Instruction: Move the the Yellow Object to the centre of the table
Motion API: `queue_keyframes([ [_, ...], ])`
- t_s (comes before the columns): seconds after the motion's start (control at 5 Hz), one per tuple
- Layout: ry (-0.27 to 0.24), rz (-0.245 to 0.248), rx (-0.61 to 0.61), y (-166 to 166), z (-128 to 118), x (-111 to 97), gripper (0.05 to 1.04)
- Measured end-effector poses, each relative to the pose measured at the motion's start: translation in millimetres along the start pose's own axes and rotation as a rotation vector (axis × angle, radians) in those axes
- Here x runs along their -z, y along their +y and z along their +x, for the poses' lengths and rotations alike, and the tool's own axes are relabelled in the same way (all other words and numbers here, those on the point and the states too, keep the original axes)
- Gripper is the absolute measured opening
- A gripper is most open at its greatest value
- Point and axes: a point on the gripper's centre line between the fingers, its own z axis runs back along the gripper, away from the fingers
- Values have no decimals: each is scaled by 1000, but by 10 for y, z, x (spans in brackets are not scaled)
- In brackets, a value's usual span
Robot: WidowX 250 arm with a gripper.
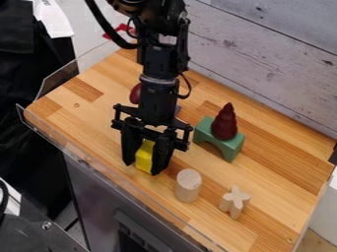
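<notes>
The black gripper (pixel 142 168) hangs over the wooden table (pixel 82 118), its two fingers clamped on the yellow object (pixel 145 157). The yellow object sits between them, one finger against each side, close to the table's near long edge. Just beside the gripper, toward the picture's lower right, stands a pale wooden cylinder (pixel 188 186).

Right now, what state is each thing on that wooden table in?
Pincer: lowered, looks closed on the yellow block.
Yellow block: between the pincer's fingers.
Green arch: opening down, bearing the cone.
Dark red cone: upright on the arch.
Pale cylinder: upright.
Cross-shaped piece: apart from the cylinder.
</notes>
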Motion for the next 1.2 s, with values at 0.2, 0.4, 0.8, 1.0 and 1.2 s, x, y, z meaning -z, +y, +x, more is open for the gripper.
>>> queue_keyframes([
  [0.2,12,1,5,2,-17,3,610],
  [0.4,21,-9,10,-4,-25,31,907],
  [0.8,-112,-19,35,-50,-114,-325,1000],
  [1.0,-220,16,52,-71,-264,-671,1000],
  [1.2,-268,73,60,-123,-375,-872,1000],
])
